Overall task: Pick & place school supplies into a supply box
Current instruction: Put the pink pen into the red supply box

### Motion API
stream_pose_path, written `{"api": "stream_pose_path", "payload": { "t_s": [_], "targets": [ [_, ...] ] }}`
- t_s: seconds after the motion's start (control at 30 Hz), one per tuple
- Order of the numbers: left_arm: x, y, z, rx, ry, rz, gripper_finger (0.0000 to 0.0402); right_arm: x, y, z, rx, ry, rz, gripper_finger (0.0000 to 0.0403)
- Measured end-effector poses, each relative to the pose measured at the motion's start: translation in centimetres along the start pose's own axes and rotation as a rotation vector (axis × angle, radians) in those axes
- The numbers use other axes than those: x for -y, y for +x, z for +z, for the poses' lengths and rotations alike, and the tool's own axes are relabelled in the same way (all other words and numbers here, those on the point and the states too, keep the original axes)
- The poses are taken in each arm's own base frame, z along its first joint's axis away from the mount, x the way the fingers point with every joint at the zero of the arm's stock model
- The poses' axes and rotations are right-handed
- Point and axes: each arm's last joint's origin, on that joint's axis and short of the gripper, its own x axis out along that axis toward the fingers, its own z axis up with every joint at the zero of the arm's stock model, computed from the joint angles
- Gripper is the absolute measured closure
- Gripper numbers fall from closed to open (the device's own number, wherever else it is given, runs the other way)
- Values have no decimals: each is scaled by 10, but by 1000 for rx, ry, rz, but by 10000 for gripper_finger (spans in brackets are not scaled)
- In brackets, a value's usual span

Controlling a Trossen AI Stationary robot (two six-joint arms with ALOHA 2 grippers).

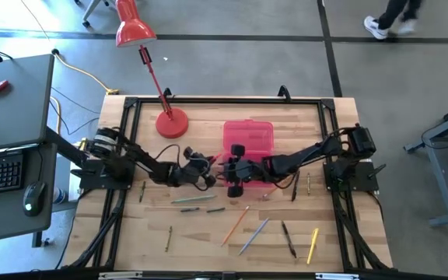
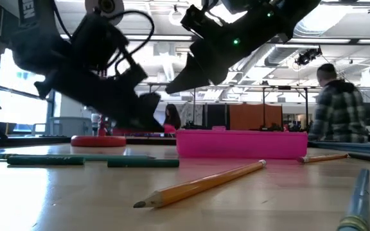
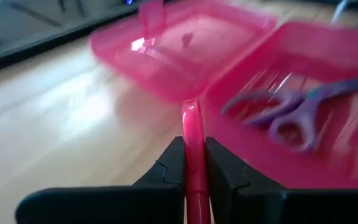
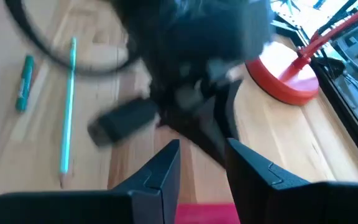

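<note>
The translucent pink supply box (image 1: pixel 248 137) lies open on the table, with its lid (image 3: pixel 185 50) flat beside its tray (image 3: pixel 347 56). Purple-handled scissors (image 3: pixel 303 112) lie in the tray. My left gripper (image 3: pixel 194 165) is shut on a pink pen (image 3: pixel 191 124) just short of the box's left side. My right gripper (image 4: pixel 202 158) is open and hovers over the box's edge (image 4: pixel 207 214), facing the left gripper; nothing shows between its fingers. Several pencils and pens lie loose nearer the front: an orange pencil (image 1: pixel 236 224), a yellow one (image 1: pixel 313 243), a grey pen (image 1: pixel 253 236) and green pens (image 1: pixel 194 201). My left gripper pinches the pink pen between its two fingers (image 3: pixel 166 174). The pen runs along the fingers, its free end (image 3: pixel 190 109) sticking out ahead toward the seam between the lid and the tray. The pen is lifted clear of the table.
The red desk lamp's round base (image 1: pixel 171 124) stands left of the box at the far side, and its arm leans away past the far edge. A yellow pencil (image 2: pixel 201 184) and green pens (image 2: pixel 76 159) lie close to the near edge. People are in the room beyond.
</note>
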Motion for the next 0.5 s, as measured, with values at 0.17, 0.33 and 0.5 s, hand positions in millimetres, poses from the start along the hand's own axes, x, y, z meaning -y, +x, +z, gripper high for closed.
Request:
{"api": "stream_pose_path", "payload": {
  "t_s": [0.17, 0.33, 0.5],
  "targets": [
    [10, -6, 31, 67, 40, -113, 339, -4, -29, 9, -50, -47, -91, 298],
    [16, 9, 51, 52, 47, -341, 342, -5, -72, 16, -104, -11, -146, 298],
    [25, 43, 67, 34, 76, -426, 331, -7, -113, 12, -203, 56, -74, 298]
  ]
}}
